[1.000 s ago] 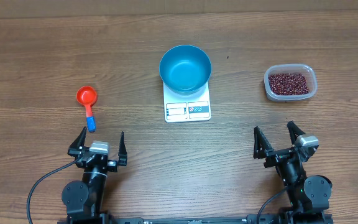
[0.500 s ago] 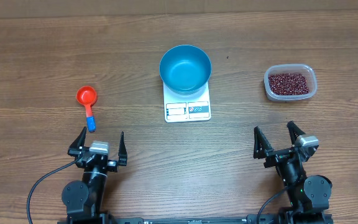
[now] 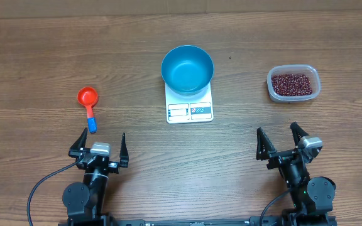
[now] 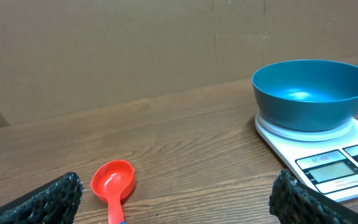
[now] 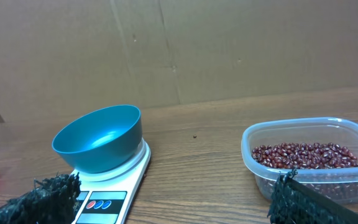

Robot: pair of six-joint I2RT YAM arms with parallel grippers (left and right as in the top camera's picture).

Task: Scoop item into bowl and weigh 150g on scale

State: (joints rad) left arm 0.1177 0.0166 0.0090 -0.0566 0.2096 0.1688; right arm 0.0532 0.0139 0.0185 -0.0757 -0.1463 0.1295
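Observation:
An empty blue bowl [image 3: 187, 68] [image 4: 314, 93] [image 5: 99, 138] stands on the white scale [image 3: 190, 109] [image 4: 347, 163] [image 5: 107, 198] at the table's middle. Dark red beans [image 3: 290, 83] [image 5: 304, 155] fill a clear container [image 3: 293, 96] [image 5: 253, 163] at the right. A red scoop [image 3: 88, 99] [image 4: 113, 183] with a blue handle end lies at the left. My left gripper [image 3: 100, 143] [image 4: 178, 200] stands open near the front edge, just in front of the scoop. My right gripper [image 3: 281, 140] [image 5: 176, 200] is open too, in front of the container. Neither holds anything.
A brown cardboard wall [image 4: 135, 43] [image 5: 229, 43] runs along the table's far edge. Bare wood lies between the scale and both grippers.

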